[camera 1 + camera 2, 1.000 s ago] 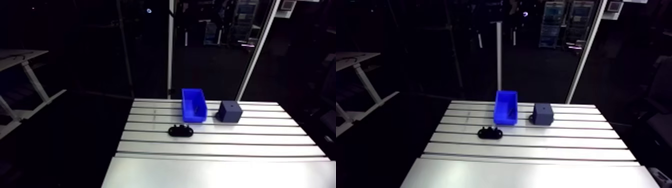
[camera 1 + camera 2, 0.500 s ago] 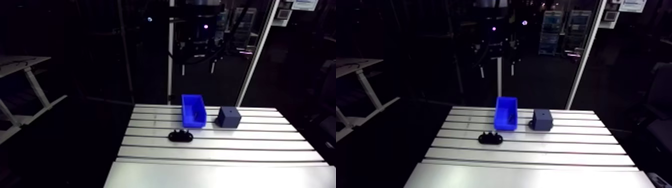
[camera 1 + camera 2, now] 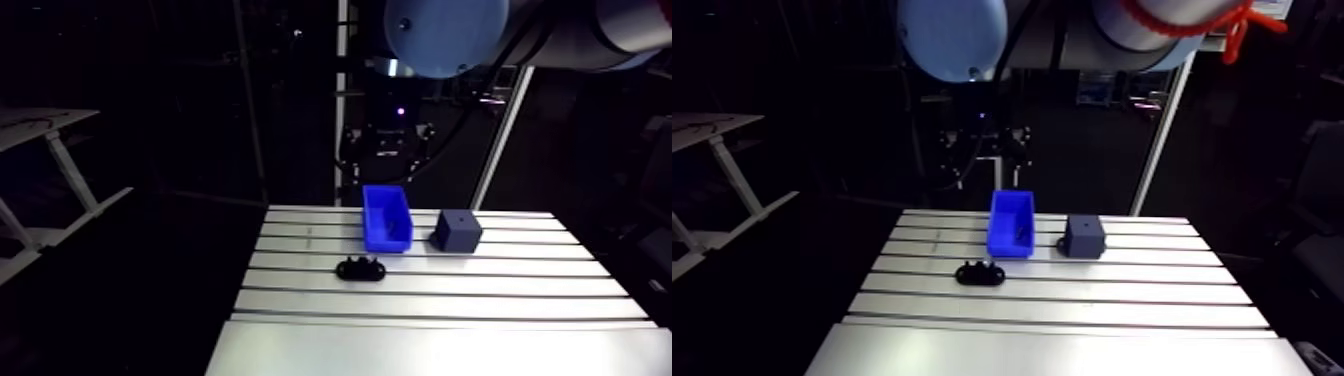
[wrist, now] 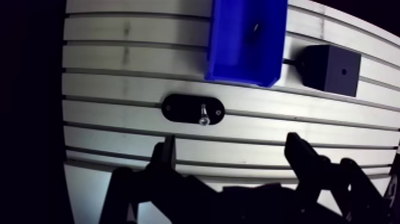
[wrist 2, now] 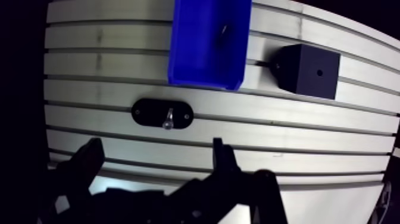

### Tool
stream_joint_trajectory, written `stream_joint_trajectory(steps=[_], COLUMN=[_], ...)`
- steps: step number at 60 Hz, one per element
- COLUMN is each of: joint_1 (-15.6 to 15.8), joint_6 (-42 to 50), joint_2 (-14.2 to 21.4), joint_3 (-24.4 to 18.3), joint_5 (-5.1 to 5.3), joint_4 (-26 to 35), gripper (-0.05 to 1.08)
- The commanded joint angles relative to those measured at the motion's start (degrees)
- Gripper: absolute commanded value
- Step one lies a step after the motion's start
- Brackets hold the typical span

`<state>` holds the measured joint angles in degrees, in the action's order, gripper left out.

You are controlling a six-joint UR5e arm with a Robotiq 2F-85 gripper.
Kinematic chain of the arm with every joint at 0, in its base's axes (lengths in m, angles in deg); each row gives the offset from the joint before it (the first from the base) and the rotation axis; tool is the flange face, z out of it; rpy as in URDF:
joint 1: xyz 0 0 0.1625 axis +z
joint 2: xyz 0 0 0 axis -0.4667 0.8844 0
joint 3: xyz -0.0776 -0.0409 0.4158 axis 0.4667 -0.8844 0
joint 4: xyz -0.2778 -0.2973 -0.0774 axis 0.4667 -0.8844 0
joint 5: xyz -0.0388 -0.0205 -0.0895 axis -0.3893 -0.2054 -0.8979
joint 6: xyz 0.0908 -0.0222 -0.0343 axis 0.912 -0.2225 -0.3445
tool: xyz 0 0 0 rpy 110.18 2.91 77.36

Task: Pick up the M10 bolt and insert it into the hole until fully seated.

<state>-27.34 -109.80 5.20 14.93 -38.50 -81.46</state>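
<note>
My pincer (image 4: 232, 143) hangs high over the slotted table (image 4: 119, 59), touching nothing. In the wrist view its two fingers (image 4: 166, 152) stand spread wide with only bare table showing in the gap between them.

Farthest left of the three things on the table, and nearest in the arm view, is a black oval plate (image 4: 178, 109). It lies flat across one of the table's ribs, ahead of the gap between my fingers. The bolt (image 4: 203, 114) rests on this plate, a small silver piece standing upright near the plate's middle. It is well apart from my fingers.

Right of the plate and farther back stands a blue bin (image 4: 241, 68), open at the top, its long side running from near to far. A small dark piece (image 4: 256, 27) lies inside it. It is too small for me to tell what it is.

Right again, just beside the bin but not touching it, sits a dark block (image 4: 324, 65). It has one small round hole (image 4: 344, 71) in its top face. The block is at about the same depth as the bin's near half and well apart from the plate and the bolt.
</note>
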Motion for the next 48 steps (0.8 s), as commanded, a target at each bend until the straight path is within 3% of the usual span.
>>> stream_joint_trajectory(steps=[1, 12, 32, 48], joint_1=[-0.05, -0.05, 0.04, 0.04], joint_6=[1.00, 1.14, 1.23, 1.23], joint_2=[-2.24, -3.83, -6.08, -6.79], joint_3=[1.64, 2.25, 3.01, 3.93], joint_5=[1.58, 1.46, 0.32, 0.31], joint_4=[-3.52, -3.78, -5.89, -6.17], gripper=[0.00, 0.03, 0.32, 0.38])
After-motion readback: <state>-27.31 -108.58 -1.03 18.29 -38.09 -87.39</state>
